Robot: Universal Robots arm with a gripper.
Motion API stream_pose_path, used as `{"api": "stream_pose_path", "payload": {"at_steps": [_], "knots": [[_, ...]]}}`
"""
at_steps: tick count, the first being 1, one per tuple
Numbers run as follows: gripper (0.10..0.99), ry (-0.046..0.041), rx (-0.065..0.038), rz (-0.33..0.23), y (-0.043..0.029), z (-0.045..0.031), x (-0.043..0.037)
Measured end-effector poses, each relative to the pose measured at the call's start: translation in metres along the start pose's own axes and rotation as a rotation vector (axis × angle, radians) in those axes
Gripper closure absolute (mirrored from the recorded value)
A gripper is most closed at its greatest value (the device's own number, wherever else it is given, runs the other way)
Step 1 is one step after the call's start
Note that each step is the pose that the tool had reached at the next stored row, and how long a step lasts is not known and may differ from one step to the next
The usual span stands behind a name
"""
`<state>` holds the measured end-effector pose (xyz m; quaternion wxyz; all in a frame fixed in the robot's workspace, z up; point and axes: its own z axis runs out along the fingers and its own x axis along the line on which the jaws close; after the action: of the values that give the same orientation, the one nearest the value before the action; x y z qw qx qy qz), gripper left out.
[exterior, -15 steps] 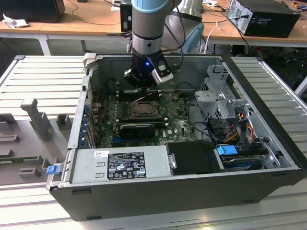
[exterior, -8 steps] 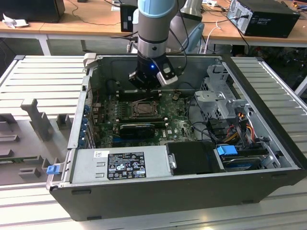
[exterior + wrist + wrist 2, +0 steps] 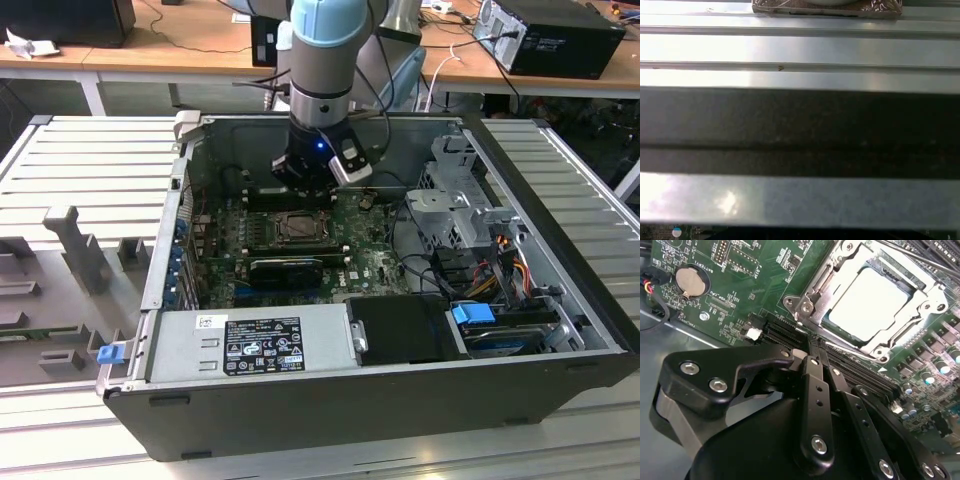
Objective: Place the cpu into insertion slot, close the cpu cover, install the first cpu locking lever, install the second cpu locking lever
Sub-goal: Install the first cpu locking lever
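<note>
We see one open computer case (image 3: 560, 250) lying on the ribbed table (image 3: 90, 160), holding one green motherboard (image 3: 765, 285). One arm hangs over it, its gripper (image 3: 812, 357) just beside the socket with both fingers (image 3: 812, 405) pressed together, grasping nothing. One cpu (image 3: 865, 302) sits in the insertion slot (image 3: 297, 229), with one cpu cover (image 3: 822, 282) framing it. One coin battery (image 3: 690, 281) lies well apart.
</note>
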<state>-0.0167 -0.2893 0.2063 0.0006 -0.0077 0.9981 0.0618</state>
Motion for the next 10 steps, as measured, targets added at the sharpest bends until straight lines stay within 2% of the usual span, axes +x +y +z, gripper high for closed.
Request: {"api": "stream_pose_path", "payload": {"at_steps": [3, 5, 7, 9, 10], "knots": [[0.98, 0.0002, 0.003, 0.0, -0.0003, 0.0022, -0.0012], [0.98, 0.0003, 0.01, 0.0, -0.0004, 0.0027, -0.0016], [0.98, 0.0002, 0.011, 0.0, -0.0004, 0.0025, -0.0016], [0.98, 0.0001, 0.011, 0.0, 0.0003, -0.0023, -0.0016], [0.98, -0.0001, 0.011, 0.0, 0.0004, -0.0023, -0.0016]]}}
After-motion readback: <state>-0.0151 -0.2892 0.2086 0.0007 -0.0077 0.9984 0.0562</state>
